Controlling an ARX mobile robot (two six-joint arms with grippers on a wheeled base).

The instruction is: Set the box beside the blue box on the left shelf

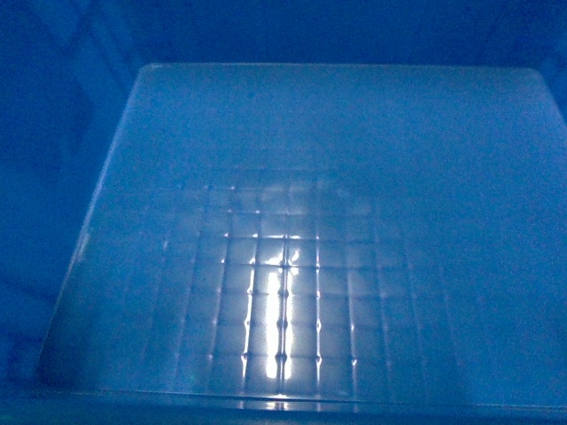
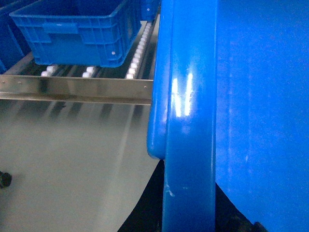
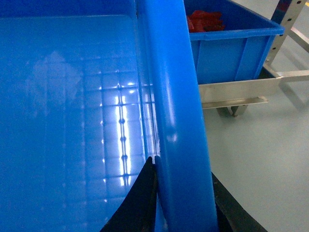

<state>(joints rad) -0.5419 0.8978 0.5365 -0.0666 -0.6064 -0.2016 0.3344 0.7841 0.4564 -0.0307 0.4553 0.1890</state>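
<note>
The box (image 1: 283, 221) fills the whole head view, showing its flat floor with a faint grid and glare. My left gripper (image 2: 189, 203) is shut on the box's thick left rim (image 2: 190, 121), a black finger on each side. The right gripper (image 3: 183, 193) is shut on the right rim (image 3: 169, 96) in the same way. Another blue box (image 2: 77, 31) sits on the left shelf (image 2: 137, 50), whose white rollers run beside it. The held box's rim lies just right of that shelf's front rail (image 2: 77, 89).
A blue bin (image 3: 231, 53) holding red items (image 3: 205, 19) stands on a metal frame (image 3: 246, 89) to the right. An upright post (image 3: 285, 14) rises behind it. Grey floor (image 2: 63, 159) lies below the shelf rail.
</note>
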